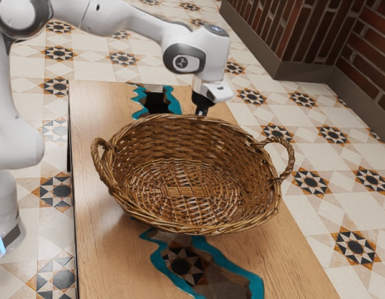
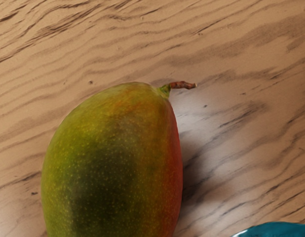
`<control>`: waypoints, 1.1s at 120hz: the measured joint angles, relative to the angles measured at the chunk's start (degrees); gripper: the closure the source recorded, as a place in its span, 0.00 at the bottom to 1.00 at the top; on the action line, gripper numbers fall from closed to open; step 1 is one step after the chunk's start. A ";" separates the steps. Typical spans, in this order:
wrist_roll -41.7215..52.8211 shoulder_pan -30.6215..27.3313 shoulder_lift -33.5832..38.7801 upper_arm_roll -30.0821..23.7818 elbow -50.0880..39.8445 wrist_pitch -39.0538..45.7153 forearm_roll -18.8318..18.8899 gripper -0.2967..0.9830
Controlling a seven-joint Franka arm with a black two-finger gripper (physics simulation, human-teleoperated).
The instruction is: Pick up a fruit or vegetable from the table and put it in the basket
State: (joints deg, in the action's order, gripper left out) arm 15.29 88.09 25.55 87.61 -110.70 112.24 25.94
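Weighing moderately, I judge, firm but smooth and bruisable, the mango (image 2: 113,168) lies below the gripper (image 1: 202,113), whose opening and hold I cannot tell, beyond the basket (image 1: 192,138) toward the far edge of the tabletop (image 1: 99,205), wanting a gentle grip across its narrower width.

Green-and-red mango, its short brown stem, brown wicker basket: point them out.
Mango (image 2: 113,168): wrist view, middle of the visible skin.
Stem (image 2: 183,85): wrist view, midway along it.
Basket (image 1: 180,142): exterior view, inner wall below the far rim.

The arm is glossy white with dark grey joint rings, above a black pincer (image 1: 203,112).
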 joint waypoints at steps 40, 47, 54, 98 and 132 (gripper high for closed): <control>-0.30 0.68 1.19 2.47 -1.23 0.21 1.05 0.23; -0.33 0.79 1.80 2.60 -1.22 0.24 1.46 0.23; -0.38 1.52 2.52 2.81 -1.07 0.27 1.98 0.23; -0.56 9.56 6.02 8.93 1.94 0.81 5.16 0.23; -0.91 11.79 6.38 10.69 1.76 1.99 5.73 0.23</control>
State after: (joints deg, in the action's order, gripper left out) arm 14.37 99.89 31.93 98.30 -108.94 114.23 31.68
